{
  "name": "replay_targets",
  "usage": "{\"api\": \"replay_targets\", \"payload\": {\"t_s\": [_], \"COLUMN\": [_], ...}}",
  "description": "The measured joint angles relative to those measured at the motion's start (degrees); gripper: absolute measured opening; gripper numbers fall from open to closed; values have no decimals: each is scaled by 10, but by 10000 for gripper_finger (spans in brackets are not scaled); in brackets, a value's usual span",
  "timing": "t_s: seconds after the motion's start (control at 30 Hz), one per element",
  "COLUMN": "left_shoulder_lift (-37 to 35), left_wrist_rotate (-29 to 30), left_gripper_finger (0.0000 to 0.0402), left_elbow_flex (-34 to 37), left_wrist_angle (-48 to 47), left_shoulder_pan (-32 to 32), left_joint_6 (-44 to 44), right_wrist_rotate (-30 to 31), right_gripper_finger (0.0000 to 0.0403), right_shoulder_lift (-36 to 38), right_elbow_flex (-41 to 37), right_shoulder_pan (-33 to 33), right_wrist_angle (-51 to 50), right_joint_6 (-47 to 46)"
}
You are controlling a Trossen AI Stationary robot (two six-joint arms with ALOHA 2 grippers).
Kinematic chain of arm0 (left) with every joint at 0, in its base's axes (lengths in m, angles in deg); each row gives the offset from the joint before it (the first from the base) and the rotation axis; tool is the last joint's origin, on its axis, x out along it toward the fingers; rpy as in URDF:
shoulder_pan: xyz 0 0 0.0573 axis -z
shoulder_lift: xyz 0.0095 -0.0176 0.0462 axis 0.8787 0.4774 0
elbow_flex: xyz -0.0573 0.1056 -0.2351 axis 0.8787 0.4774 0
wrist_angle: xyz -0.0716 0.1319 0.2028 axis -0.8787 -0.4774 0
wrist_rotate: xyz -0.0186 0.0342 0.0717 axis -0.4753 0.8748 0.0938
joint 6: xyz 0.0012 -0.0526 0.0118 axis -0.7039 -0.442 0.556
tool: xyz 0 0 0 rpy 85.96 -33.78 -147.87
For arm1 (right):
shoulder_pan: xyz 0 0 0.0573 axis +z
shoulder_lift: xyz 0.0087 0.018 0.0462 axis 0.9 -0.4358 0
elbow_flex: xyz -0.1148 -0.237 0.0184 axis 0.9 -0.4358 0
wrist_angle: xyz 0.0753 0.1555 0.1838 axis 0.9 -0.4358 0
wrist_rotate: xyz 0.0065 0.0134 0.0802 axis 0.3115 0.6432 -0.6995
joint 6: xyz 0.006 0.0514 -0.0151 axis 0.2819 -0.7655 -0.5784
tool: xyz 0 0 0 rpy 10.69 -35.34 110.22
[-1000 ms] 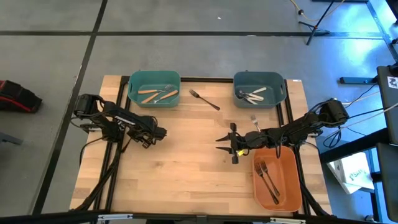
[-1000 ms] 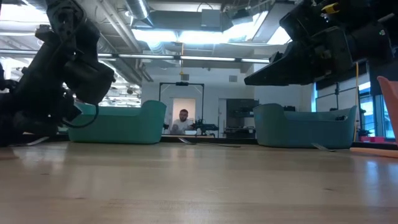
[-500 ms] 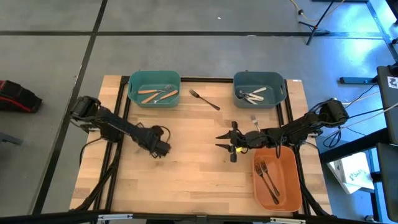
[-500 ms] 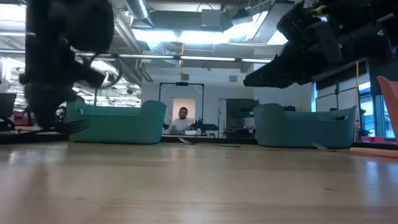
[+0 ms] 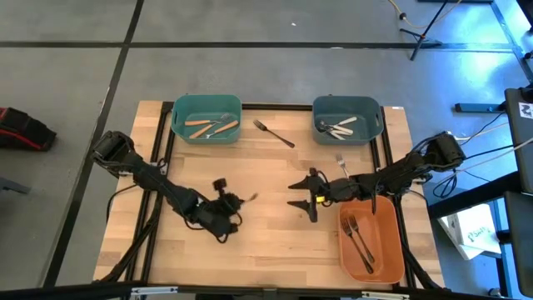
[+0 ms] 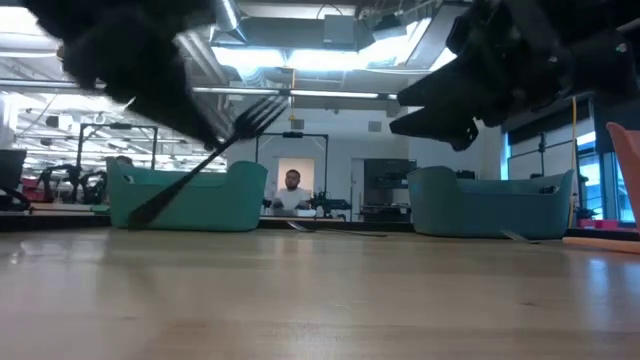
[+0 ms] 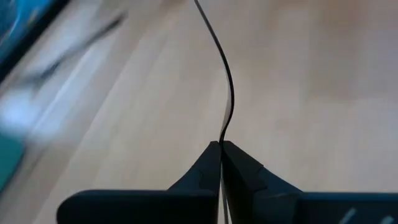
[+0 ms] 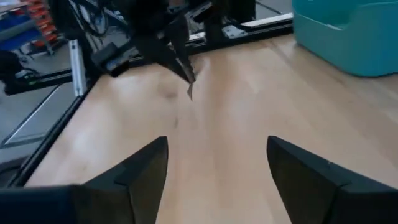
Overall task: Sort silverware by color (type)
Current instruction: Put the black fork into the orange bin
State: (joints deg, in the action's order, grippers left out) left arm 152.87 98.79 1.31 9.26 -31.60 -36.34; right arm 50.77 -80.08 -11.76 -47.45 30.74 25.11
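Reaching low across the wooden surface [image 5: 258, 242] from its left edge, the left arm bends at the elbow and ends in the left gripper [image 5: 223, 210] near the middle, jaws clenched on the handle of a dark metal fork [image 5: 247, 199]. The fork's long axis runs outward from the jaws toward the right arm, tines leading. The low view shows what the overhead view does not: the fork [image 6: 215, 148] is raised off the surface and slanted, tines upward. In the left wrist view the fork [image 7: 225, 87] appears edge-on as a thin curved line rising from the closed fingertips [image 7: 211, 163]. The right arm lies stretched inward from the right edge, and the right gripper [image 5: 300, 195] hovers with jaws released and spread wide, holding nothing; the right wrist view shows bare wood between its two fingers [image 8: 140, 171] and the left gripper with its fork farther off. Another dark fork [image 5: 274, 133] lies diagonally on the surface between the left teal bin [image 5: 177, 118], which holds orange-handled pieces [image 5: 201, 127], and the right teal bin [image 5: 376, 117], which holds pale-handled pieces [image 5: 338, 126]. Two dark forks [image 5: 356, 236] lie lengthwise in the orange bin [image 5: 391, 250]. A small utensil [image 5: 341, 162] lies beside the right arm.
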Motion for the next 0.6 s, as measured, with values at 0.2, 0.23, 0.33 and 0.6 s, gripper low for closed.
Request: {"api": "replay_targets", "payload": {"t_s": [0.2, 0.23, 0.33, 0.6], "left_shoulder_lift": [1, 1, 4, 83], "left_wrist_rotate": [-6, -9, -20, 21], "left_gripper_finger": [5, 5, 5, 3], "left_elbow_flex": [2, 2, 2, 2], "left_wrist_angle": [219, 238, 291, 445], "left_shoulder_pan": [0, 1, 10, 60], "left_joint_6": [177, 189, 210, 281], "right_wrist_rotate": [14, 15, 17, 29], "right_gripper_finger": [254, 252, 246, 232], "right_shoulder_lift": [-51, -63, -96, -168], "right_elbow_flex": [14, 27, 71, 201], "right_shoulder_pan": [46, 50, 67, 90], "right_wrist_angle": [84, 88, 88, 13], "right_joint_6": [5, 9, 47, 118]}}
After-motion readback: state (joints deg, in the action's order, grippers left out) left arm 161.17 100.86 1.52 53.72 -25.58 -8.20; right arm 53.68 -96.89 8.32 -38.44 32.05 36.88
